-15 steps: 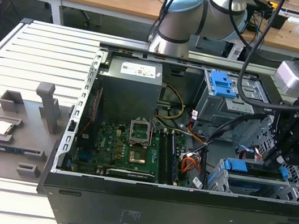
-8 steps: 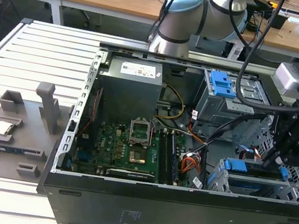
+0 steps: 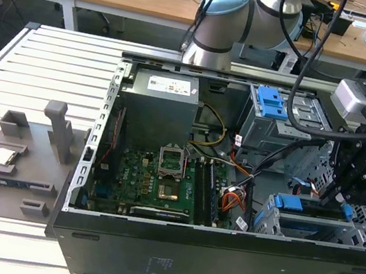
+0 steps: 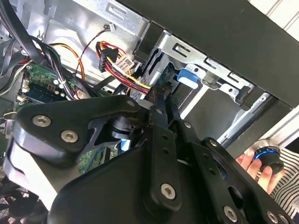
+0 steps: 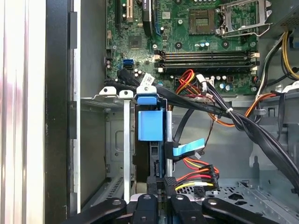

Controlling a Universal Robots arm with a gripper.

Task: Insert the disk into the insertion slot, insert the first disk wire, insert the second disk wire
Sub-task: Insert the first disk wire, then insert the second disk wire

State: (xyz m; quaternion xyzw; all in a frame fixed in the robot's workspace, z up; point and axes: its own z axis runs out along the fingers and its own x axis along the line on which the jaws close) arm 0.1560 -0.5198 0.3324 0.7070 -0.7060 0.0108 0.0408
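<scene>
Gripper [image 4: 162, 100] closest in both wrist views, jaws drawn nearly together at rear edge of disk [image 5: 150, 125]; whether pinching a plug, cannot tell. Across exterior view from its left: grey fixture [image 3: 5, 170] on table, motherboard [image 3: 154, 181] in open case, then disk seated in slot [image 3: 264, 221], gripper just above. Red-yellow wires [image 5: 198, 175] lie just beside disk.

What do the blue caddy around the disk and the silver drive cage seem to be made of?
The blue disk caddy looks like moulded plastic: uniform bright colour, smooth matte face, rounded tab. The drive cage looks like bare sheet metal, probably steel: silvery sheen, thin folded edges, punched holes.
</scene>
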